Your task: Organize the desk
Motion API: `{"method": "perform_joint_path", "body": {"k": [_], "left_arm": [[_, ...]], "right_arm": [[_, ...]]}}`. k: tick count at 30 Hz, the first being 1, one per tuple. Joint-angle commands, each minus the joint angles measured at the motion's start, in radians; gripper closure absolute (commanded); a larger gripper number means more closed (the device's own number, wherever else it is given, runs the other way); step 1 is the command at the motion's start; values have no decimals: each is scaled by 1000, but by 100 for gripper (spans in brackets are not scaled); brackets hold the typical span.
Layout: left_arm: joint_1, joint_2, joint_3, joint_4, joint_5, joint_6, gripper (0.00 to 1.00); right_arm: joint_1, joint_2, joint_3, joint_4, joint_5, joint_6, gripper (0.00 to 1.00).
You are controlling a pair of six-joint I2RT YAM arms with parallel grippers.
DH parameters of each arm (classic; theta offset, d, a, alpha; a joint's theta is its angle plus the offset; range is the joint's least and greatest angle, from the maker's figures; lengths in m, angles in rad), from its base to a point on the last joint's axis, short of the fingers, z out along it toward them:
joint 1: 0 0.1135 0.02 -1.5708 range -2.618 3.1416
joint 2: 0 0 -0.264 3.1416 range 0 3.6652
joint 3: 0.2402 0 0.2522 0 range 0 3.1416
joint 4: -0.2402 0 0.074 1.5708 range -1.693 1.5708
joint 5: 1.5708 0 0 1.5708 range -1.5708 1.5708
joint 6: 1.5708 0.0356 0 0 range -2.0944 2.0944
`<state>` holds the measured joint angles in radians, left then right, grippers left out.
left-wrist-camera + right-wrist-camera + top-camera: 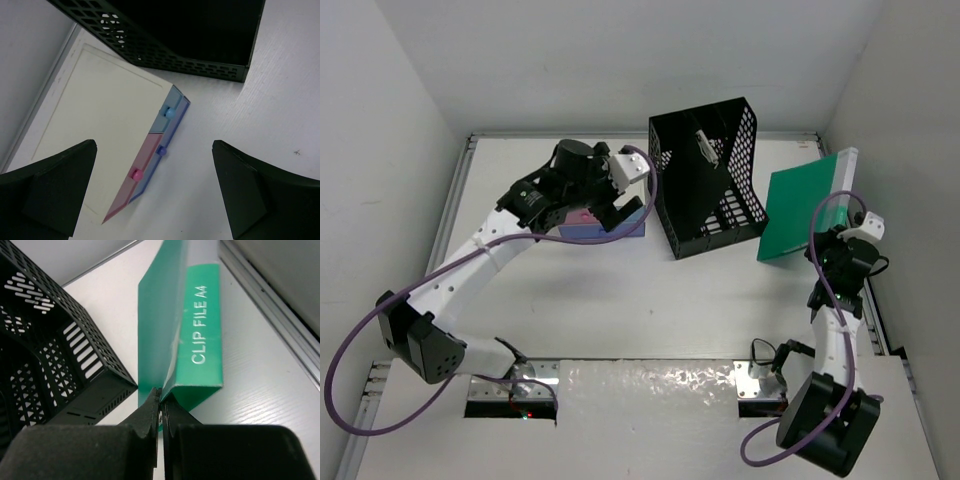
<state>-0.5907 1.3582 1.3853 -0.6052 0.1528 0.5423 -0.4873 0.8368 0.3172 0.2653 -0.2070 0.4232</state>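
While both arms reach out, counter (620, 310): the white top runs under everything in view. The arm bases sit at its near edge and all the items are on the far half.
left end effector (157, 200): fingers spread wide with nothing between them, poised over the drawer box.
drawer box (100, 130): cream top, pink and blue drawers with round knobs, all pushed in, so the contents are hidden. It sits just beside the file holder; I cannot tell whether the two touch.
risk, left side: an off-line descent could put a finger down on the cream top. It could also shove the box into the holder. If the box is lifted at a tilt, the drawers look free to slide out.
file holder (705, 190): black mesh, upright, open at the top. One small pale item (703, 145) shows inside, too small to identify, and the rest of the interior is dark.
clip file (205, 325): green, up on edge and leaning, to the right of the holder and near the right rail (272, 310).
right end effector (160, 407): pressed together, pinching the thin lower edge of the file's cover, not the spine.
risk, right side: the hold is on a flexible flap only. The cover may bend or slip free, the file could swing open or drop, and a low carry could catch the holder's rim and tip it.
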Motion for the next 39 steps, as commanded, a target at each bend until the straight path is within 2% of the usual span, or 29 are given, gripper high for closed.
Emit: {"method": "perform_joint_path", "body": {"k": [1, 8, 11, 13, 14, 17, 22, 24, 27, 31, 35, 39], "left_arm": [[-3, -39, -9, 34, 14, -13, 0], [-44, 24, 14, 50, 80, -48, 0], [-102, 56, 17, 65, 65, -62, 0], [-191, 91, 18, 97, 16, -55, 0], [-263, 108, 14, 158, -43, -47, 0], [-380, 214, 1, 308, -172, -18, 0], [-442, 378, 73, 453, -298, 14, 0], [-486, 448, 63, 547, -357, 92, 0], [-543, 510, -5, 778, -423, 203, 0], [-551, 570, -37, 1046, -343, 202, 0], [-557, 694, 15, 1145, -245, 212, 0], [-575, 801, 107, 1191, -210, 223, 0]], "right_arm": [[30, 10, 23, -40, -65, -9, 100], [156, -93, 39, -156, 122, -116, 100], [164, -120, 85, -257, 158, -101, 100], [165, -140, 98, -288, 153, -64, 100], [165, -143, 105, -300, 147, -45, 100], [165, -120, 146, -343, 164, -41, 100], [164, -58, 175, -348, 190, -40, 100], [164, -48, 168, -334, 184, -17, 100], [164, -61, 172, -319, 178, 38, 100], [164, -76, 226, -380, 195, 74, 100], [164, -93, 266, -460, 204, 98, 100], [164, -111, 263, -485, 227, 117, 100]]}}
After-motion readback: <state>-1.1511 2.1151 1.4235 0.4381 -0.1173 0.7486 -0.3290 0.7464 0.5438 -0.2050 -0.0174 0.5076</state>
